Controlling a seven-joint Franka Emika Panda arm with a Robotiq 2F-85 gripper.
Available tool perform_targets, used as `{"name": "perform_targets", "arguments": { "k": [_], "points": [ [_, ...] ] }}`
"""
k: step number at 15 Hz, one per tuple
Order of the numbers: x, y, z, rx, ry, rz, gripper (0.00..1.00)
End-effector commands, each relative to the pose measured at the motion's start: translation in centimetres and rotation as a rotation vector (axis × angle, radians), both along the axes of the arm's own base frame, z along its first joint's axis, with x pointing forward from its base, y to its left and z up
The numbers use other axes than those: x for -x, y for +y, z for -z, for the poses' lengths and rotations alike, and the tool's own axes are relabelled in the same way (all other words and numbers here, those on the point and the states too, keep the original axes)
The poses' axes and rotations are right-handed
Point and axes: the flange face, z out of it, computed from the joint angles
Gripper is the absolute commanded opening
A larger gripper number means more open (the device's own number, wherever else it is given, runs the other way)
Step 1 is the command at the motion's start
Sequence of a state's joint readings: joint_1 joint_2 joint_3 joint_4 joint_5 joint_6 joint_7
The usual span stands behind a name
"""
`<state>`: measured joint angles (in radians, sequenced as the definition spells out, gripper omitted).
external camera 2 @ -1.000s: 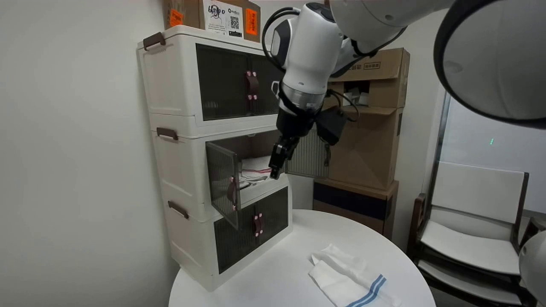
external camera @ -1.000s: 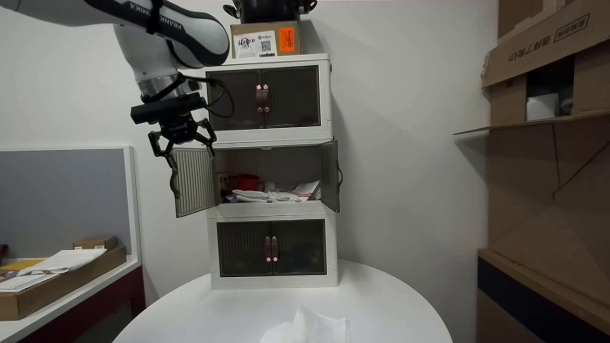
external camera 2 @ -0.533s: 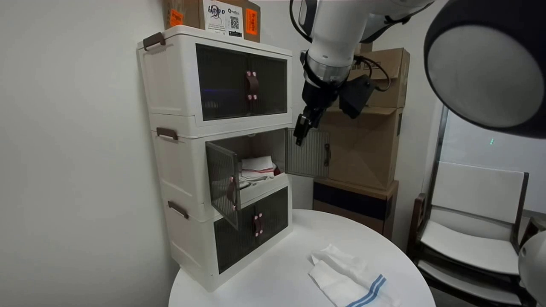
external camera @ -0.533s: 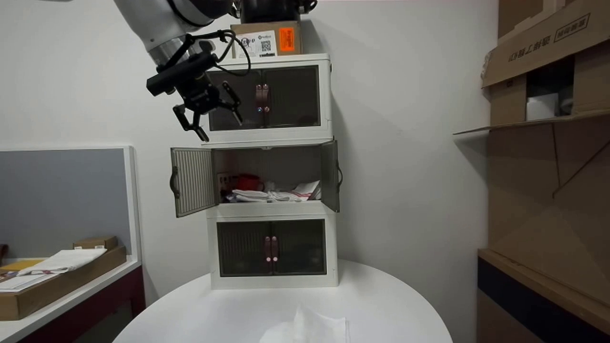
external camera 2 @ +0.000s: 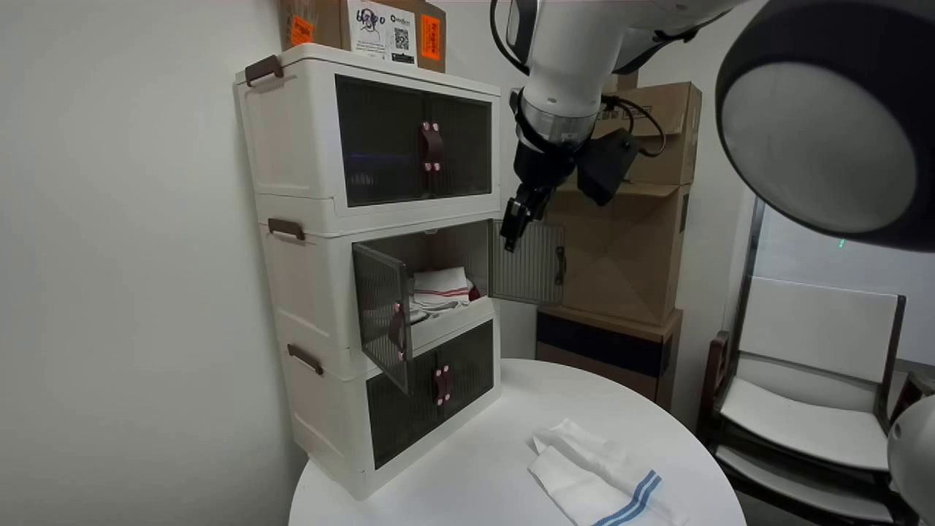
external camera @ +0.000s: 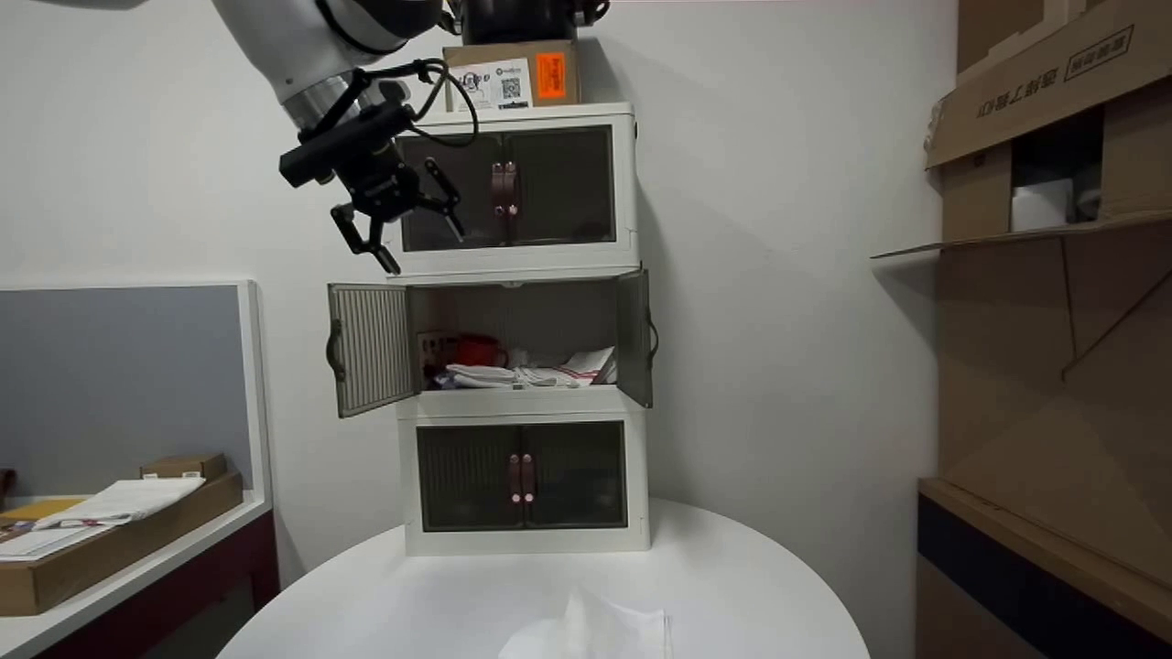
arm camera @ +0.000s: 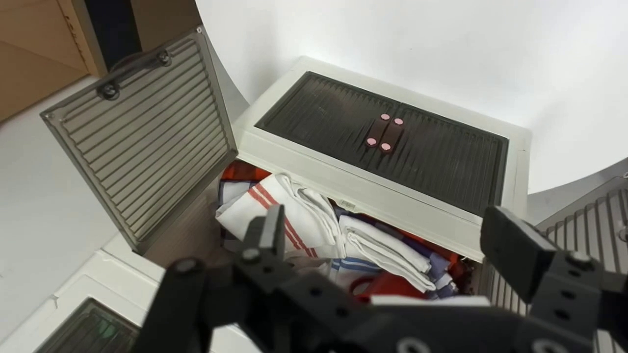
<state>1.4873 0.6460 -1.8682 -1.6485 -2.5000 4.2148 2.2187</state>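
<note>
My gripper (external camera: 427, 253) hangs open in front of the stacked cabinet (external camera: 522, 403), with nothing between its fingers. Seen from an exterior view, the gripper (external camera 2: 509, 245) is above the height of the middle compartment's floor, apart from the ribbed doors. Both middle doors stand swung out: one door (external camera: 371, 350) and its partner (external camera: 634, 339). Inside, the wrist view has a folded white towel with red stripes (arm camera: 304, 215), a white towel with blue stripes (arm camera: 387, 245) and a red mug (arm camera: 397, 283), partly hidden by the gripper. Another white cloth with blue stripes (external camera 2: 584, 475) lies on the round table (external camera 2: 475, 453).
The upper doors (external camera: 558, 183) and lower doors (external camera: 577, 476) are closed. A cardboard box (external camera: 558, 101) and black pot (external camera: 517, 20) top the stack. Large cartons (external camera 2: 617, 248) and a chair (external camera 2: 811, 424) stand beyond the table. A side desk bears a flat box with papers (external camera: 119, 503).
The open gripper has risen from beside one open door's handle and backed away from the cabinet. Over the last half second it has barely shifted. Doors, towels and mug look unmoved.
</note>
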Motion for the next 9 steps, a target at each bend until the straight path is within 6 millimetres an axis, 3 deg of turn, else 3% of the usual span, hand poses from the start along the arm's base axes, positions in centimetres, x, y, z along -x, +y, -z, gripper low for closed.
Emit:
{"name": "perform_targets", "arguments": {
  "k": [1,3,9],
  "points": [
    [0.0,0.8,-0.2,-0.010,-0.039,0.031,1.00],
    [-0.1,0.6,-1.1,-0.013,-0.088,0.061,1.00],
    [-0.5,-4.5,-5.6,0.052,-0.111,0.052,1.00]
  ]
}}
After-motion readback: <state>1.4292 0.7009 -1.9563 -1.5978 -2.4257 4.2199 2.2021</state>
